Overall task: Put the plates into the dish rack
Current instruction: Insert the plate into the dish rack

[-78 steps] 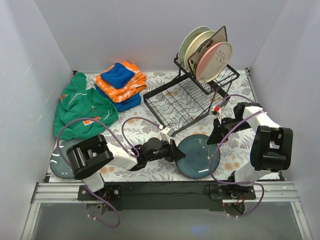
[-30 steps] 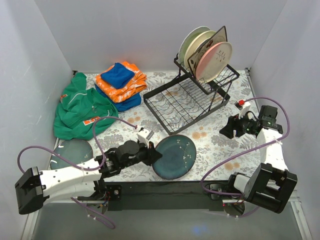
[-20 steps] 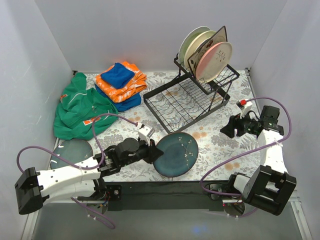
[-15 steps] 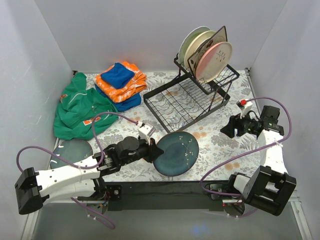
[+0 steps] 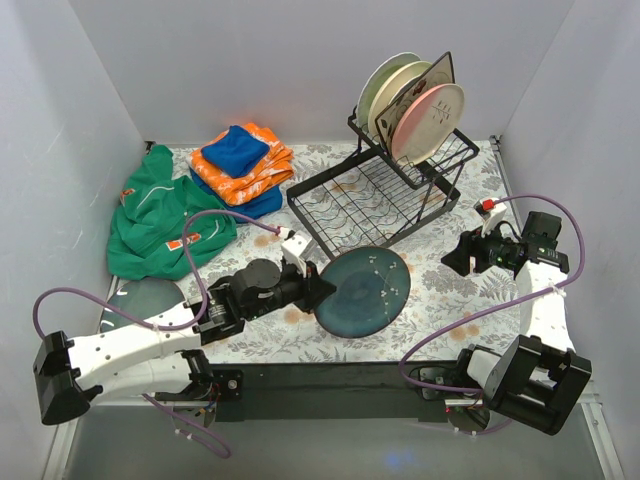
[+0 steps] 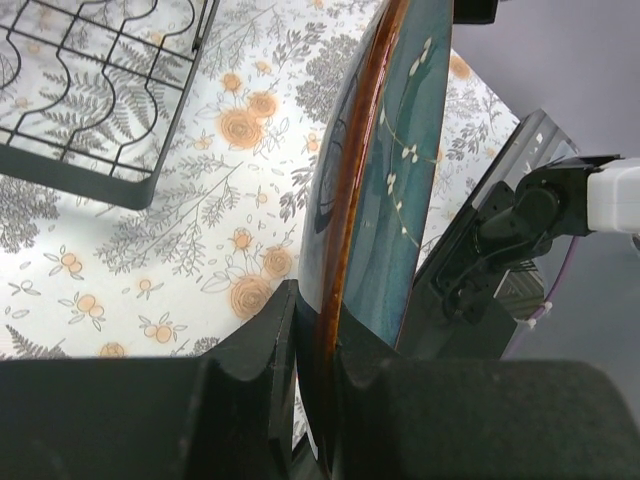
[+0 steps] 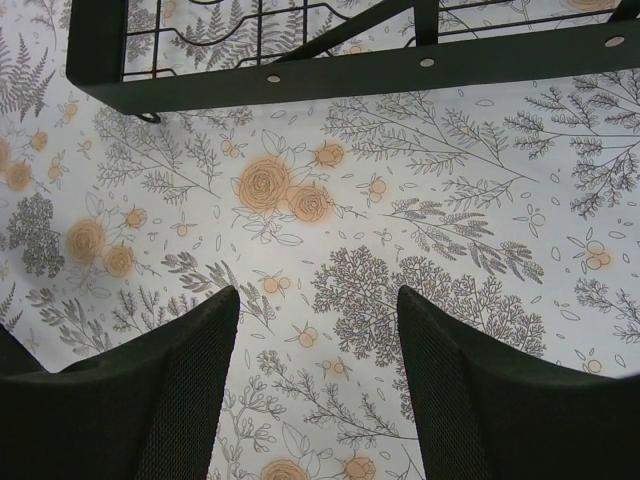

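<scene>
Top external view: the left pincer [image 5: 318, 290] is clenched on the rim of a dark teal round plate [image 5: 365, 292]. The plate is tilted up on edge and sits just in front of the near corner of the black wire dish rack [image 5: 372, 205], apart from it. Several pale plates [image 5: 418, 100] stand on edge in the rack's raised upper section. A second dark teal plate [image 5: 150, 300] lies flat at the left near edge of the floral-patterned surface [image 5: 430, 300]. A green garment [image 5: 160, 215] and folded orange and blue cloths [image 5: 240, 165] lie at the back left. The right pincer [image 5: 450, 263] hovers right of the rack.

Left wrist view: the fingers [image 6: 255, 345] pinch the plate's brown rim, and the plate is seen edge-on. The rack's corner is at upper left.

Right wrist view: the fingers [image 7: 185, 385] are spread apart and grasp nothing, with the rack's base bar above them.
</scene>
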Robot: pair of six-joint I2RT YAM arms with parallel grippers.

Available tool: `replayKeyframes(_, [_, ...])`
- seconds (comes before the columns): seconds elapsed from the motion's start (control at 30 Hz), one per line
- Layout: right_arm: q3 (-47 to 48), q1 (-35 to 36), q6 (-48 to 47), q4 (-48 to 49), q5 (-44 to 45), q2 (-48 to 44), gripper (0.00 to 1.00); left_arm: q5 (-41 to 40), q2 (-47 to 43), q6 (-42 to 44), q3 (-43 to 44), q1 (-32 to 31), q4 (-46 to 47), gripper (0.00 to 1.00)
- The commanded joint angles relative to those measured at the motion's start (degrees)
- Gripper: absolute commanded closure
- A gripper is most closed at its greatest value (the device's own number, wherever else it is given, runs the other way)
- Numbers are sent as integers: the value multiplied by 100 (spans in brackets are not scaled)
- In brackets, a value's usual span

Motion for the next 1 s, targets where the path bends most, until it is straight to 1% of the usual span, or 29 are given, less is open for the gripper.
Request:
replayKeyframes(0.0, [-61,-36,-6,115,-205,-126,30,-46,-76,97,652,10,779,100])
replayKeyframes(0.23, [-61,-45,-5,115,-231,-135,30,-107,64,176,881,10,911,100])
replayKeyframes(0.6, [-69,-45,-5,115,-258,-143,29,-54,512,378,1452,106,805,100])
replayKeyframes(0.97, [-61,-45,3,123,-231,-196,29,446,1075,546,2111,528,928,100])
